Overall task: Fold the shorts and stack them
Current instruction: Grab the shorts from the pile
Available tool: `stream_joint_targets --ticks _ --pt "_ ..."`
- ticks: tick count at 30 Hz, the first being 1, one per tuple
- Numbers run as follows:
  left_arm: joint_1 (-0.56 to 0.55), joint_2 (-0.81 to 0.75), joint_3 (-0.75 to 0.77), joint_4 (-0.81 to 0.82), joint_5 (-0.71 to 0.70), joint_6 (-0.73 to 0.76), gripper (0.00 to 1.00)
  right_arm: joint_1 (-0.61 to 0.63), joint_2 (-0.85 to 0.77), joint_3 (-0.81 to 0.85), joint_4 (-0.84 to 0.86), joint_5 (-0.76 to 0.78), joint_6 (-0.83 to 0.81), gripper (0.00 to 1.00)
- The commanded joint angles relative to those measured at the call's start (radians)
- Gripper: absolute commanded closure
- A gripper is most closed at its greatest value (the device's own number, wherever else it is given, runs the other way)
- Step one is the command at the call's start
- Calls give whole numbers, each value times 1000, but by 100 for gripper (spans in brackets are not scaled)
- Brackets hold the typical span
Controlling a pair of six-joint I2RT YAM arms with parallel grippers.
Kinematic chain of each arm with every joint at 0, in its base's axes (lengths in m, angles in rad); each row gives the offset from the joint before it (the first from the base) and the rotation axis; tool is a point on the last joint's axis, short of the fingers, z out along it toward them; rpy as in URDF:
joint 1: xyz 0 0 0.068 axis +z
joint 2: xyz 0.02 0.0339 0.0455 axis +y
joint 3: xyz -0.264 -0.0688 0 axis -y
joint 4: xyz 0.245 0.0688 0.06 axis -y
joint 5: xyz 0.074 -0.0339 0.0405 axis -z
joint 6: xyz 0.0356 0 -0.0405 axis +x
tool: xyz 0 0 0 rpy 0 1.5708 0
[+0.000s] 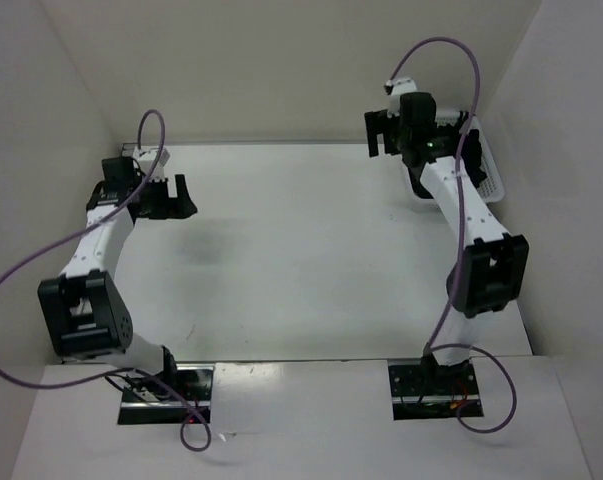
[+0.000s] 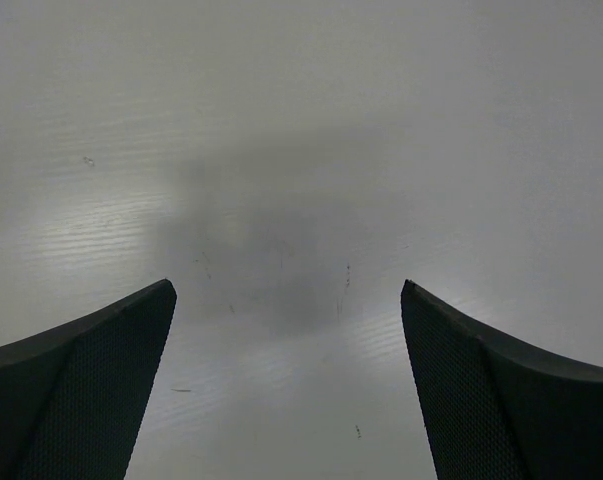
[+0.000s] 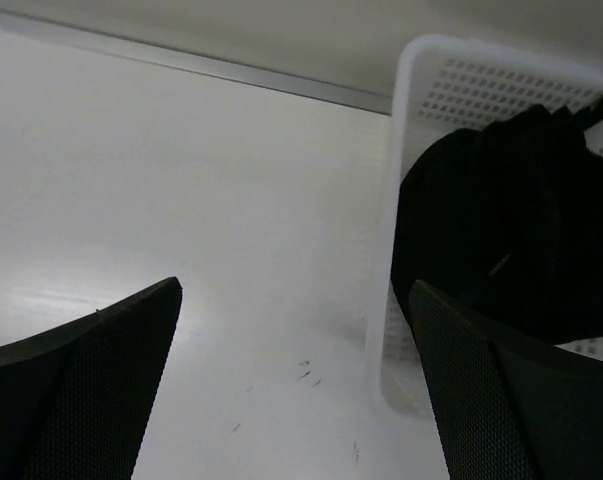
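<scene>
Shorts (image 3: pixel 481 225) sit bunched in a dark heap inside a white perforated basket (image 3: pixel 481 85). That basket stands off to the right of the right pincer (image 3: pixel 296 288), a little ahead of its tips. The right pincer's two dark fingers are spread wide, with bare white surface (image 3: pixel 201 200) and the basket's left edge between them. The black cloth lies wholly outside that gap, beyond the right-hand finger (image 3: pixel 501 400), whose tip overlaps the basket's near corner in the wrist view. Whether finger and basket actually touch, I cannot tell. The cloth is crumpled, with soft folds running across it, and it fills most of the basket that shows.

Seen from above, the right arm reaches toward the far right corner of the surface. Its pincer is held up off the surface, just beside the basket's left side. The arm itself covers much of the basket from that angle, so the shorts can hardly be made out there.

The left pincer (image 2: pixel 286 290) is well apart from the shorts, across the surface and close to the left wall (image 1: pixel 41 120). It too is spread wide and grips nothing. It looks down on plain white surface, with a soft grey shadow under the gap between its fingers. A purple cable (image 1: pixel 151 125) loops up from the left arm.
</scene>
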Motion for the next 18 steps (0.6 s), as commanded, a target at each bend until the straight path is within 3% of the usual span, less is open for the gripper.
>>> stream_joint_targets --ticks 1,4,8,10,18 --pt "-21 157 174 -265 -51 4 0 -89 144 145 -71 14 224 1" --pt "-30 289 326 -378 -61 4 0 -165 230 211 -62 55 341 3" --pt "-30 482 492 -534 -70 4 0 -247 339 301 -62 11 402 16" --pt "-30 543 577 -613 -57 4 0 -247 376 343 -53 116 402 16" --pt "-88 549 567 -526 -101 4 0 -247 566 423 44 422 340 9"
